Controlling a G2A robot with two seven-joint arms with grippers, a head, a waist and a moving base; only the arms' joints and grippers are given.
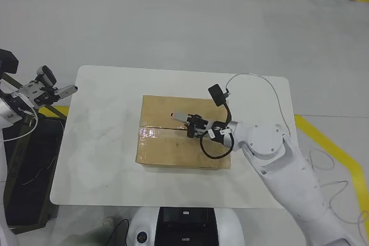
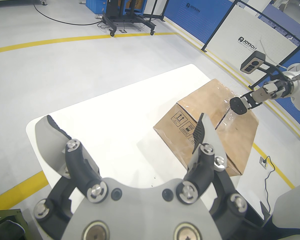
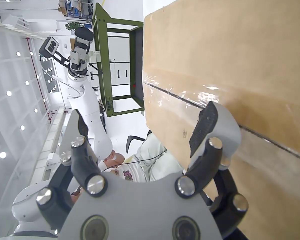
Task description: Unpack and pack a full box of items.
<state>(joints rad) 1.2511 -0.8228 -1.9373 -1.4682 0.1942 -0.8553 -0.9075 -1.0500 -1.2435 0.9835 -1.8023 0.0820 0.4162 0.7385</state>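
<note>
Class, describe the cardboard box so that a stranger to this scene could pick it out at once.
Find the white table in front of the robot. On its middle lies a brown cardboard box, flaps closed. A strip of clear tape runs along its top seam, and the right gripper is above that seam.

The light is bright and even, falling from rows of round ceiling lamps (image 3: 8, 93) far beyond the right gripper (image 3: 143, 112). Just beside that gripper, the clear tape (image 3: 190, 96) on the box (image 3: 215, 38) glints white (the only strong glare). The white table (image 1: 104, 154) looks almost washed out. Ahead of the left gripper (image 2: 125, 119), the yellow floor line (image 2: 65, 39) bows with lens distortion.
</note>
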